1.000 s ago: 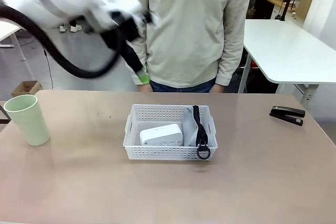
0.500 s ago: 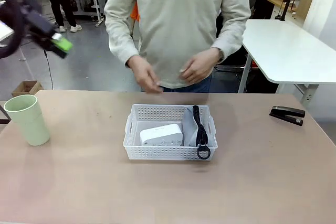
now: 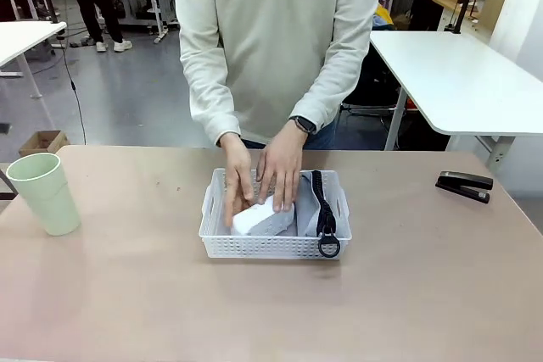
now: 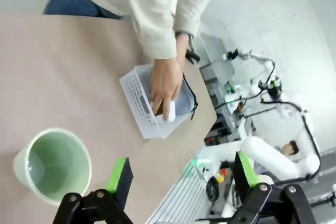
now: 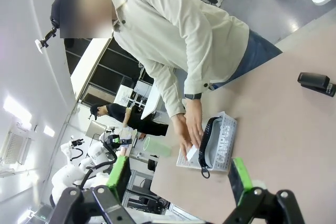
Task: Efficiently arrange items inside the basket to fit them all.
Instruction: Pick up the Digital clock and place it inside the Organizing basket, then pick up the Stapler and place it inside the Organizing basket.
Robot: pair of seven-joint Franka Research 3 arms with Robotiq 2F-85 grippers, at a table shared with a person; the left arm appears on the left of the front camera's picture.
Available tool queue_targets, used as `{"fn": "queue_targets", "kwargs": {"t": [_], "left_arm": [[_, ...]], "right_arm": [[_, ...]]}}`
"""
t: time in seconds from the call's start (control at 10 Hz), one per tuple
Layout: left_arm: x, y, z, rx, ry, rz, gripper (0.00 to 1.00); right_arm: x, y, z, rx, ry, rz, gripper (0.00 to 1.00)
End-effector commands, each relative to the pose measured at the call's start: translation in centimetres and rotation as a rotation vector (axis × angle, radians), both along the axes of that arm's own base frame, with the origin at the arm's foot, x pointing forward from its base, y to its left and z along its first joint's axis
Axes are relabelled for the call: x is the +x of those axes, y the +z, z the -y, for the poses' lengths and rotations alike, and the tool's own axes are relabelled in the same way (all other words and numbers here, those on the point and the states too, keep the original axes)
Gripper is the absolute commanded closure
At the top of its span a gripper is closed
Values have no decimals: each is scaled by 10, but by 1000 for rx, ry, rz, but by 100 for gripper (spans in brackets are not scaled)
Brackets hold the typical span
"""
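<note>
The person's right hand [image 3: 237, 182] and left hand [image 3: 280, 174] reach palm-down into the perforated white plastic basket [image 3: 271, 247] at mid-desk [image 3: 127, 294], fingers on the boxy white device [image 3: 257, 219], which sits tipped beside the soft grey pouch [image 3: 307, 209]. The left tool [image 4: 181, 171] and right tool [image 5: 178, 178] hang above the desk, jaws wide and empty. The smooth green cup [image 3: 47, 192] stands near the left edge and the black stapler [image 3: 464, 185] lies far right, with bare desk between each and the basket.

perforated white plastic basket [image 3: 273, 247], matt tabletop [image 3: 127, 294]

Tilted white device [image 3: 259, 222] and grey pouch [image 3: 307, 208] in basket [image 3: 271, 248]; cup [image 3: 47, 192], stapler [image 3: 464, 186] outside.
</note>
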State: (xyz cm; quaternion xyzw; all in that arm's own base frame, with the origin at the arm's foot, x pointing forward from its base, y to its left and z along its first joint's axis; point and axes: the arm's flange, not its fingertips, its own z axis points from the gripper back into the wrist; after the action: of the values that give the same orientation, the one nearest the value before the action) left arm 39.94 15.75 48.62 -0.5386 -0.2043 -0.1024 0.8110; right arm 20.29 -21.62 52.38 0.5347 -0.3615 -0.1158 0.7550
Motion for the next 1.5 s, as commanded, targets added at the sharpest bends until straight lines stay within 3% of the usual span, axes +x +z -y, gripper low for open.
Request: {"fn": "queue_targets", "kwargs": {"t": [0.0,1.3,1.4], "left_arm": [[25,27,27,93,-87,12,0],[25,27,27,93,-87,12,0],[25,27,27,93,-87,12,0]], "right_arm": [[1,0,1,-3,0,34,0],[1,0,1,-3,0,34,0],[0,0,0,0,0,2,0]]}}
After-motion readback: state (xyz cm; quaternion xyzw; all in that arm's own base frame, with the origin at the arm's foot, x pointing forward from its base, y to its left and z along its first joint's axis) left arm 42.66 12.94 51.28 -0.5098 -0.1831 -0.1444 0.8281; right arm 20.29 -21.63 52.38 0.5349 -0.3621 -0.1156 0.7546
